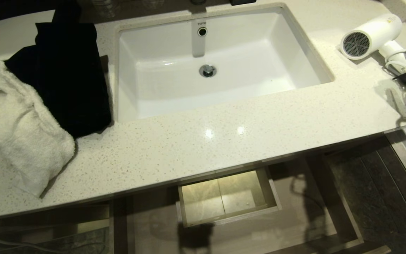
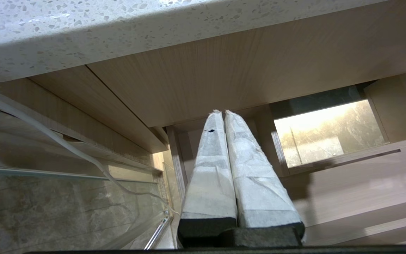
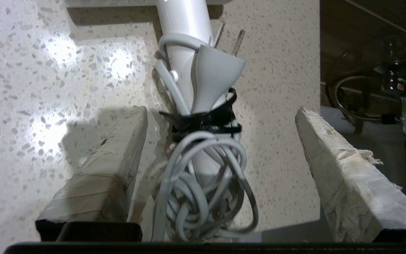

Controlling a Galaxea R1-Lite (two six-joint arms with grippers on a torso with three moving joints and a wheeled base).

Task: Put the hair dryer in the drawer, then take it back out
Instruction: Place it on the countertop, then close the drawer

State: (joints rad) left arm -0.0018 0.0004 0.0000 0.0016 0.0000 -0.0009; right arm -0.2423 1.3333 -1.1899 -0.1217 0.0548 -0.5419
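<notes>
The white hair dryer [image 1: 372,35] lies on the speckled counter at the far right, its dark mesh grille facing the sink. Its handle [image 3: 185,21] and tied whitish cord bundle [image 3: 203,183] lie between the fingers of my right gripper [image 3: 220,111], which is open, both fingers standing apart from the cord. The drawer [image 1: 231,213] under the counter stands pulled out, and nothing shows inside it; its front edge [image 2: 344,157] also shows in the left wrist view. My left gripper [image 2: 220,112] is parked below the counter, shut on nothing.
A white sink [image 1: 294,46] takes up the middle of the counter. A white towel [image 1: 16,130] and a black cloth [image 1: 65,74] lie at the left. The counter's right edge [image 3: 318,106] drops off close beside the dryer, with dark floor [image 1: 365,183] below.
</notes>
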